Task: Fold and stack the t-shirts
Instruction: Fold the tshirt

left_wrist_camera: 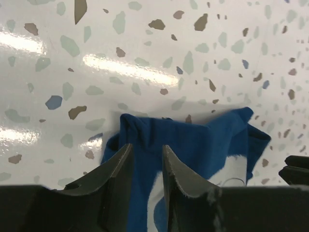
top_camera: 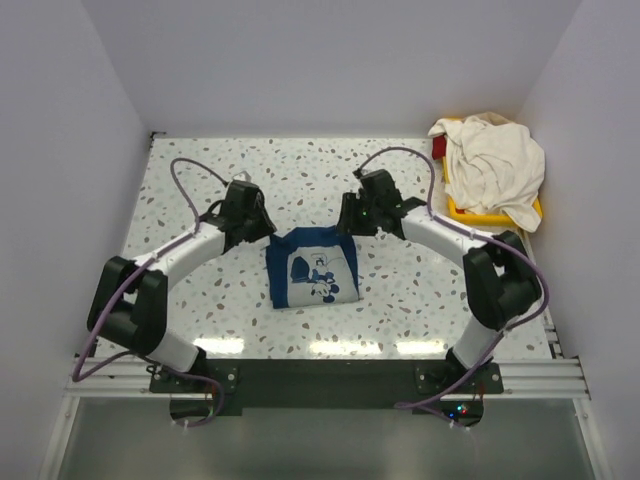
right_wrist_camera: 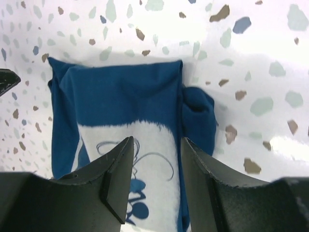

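Note:
A dark navy blue t-shirt (top_camera: 312,268) with a white cartoon print lies folded into a small rectangle at the table's middle. My left gripper (top_camera: 263,229) hovers at its far left corner. In the left wrist view the left gripper (left_wrist_camera: 146,155) stands open, its jaws a narrow gap apart over the navy t-shirt (left_wrist_camera: 207,142), holding nothing. At the far right corner is my right gripper (top_camera: 346,224). The right wrist view shows the right gripper (right_wrist_camera: 155,145) open above the print on the navy t-shirt (right_wrist_camera: 116,94). The cream white t-shirt (top_camera: 492,165) lies crumpled in the tray.
A yellow plastic tray (top_camera: 470,213) sits at the back right corner under the cream shirt, with something red (top_camera: 438,149) at its far left end. White walls close in the speckled table (top_camera: 200,300) on three sides.

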`<state>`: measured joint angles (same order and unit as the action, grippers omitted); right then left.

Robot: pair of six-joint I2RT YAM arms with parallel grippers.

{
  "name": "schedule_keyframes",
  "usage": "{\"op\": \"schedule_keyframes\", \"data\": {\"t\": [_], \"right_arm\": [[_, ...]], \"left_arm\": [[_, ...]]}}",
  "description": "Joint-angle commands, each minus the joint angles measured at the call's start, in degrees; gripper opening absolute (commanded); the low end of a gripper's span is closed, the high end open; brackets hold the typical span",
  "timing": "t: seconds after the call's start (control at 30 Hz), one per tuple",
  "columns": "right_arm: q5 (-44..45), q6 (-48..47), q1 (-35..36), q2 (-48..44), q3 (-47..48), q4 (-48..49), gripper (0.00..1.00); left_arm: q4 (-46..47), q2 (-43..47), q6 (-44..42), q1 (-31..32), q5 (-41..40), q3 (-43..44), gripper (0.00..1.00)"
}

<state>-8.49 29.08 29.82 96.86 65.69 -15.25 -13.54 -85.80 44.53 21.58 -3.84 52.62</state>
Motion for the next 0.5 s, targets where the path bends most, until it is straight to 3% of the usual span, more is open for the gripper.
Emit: {"op": "schedule_keyframes", "data": {"t": [0.0, 0.47], "right_arm": [[0.40, -1.83, -0.03, 4.82, 4.35, 0.13, 0.47], [2.87, -2.63, -0.20, 16.78, 11.65, 3.55, 0.47]], "left_arm": [[-2.81, -4.63, -2.69, -0.14, -4.60, 4.41, 0.35], [0.79, -13.69, -4.37, -0.84, -4.87, 7.32, 0.39]]}}
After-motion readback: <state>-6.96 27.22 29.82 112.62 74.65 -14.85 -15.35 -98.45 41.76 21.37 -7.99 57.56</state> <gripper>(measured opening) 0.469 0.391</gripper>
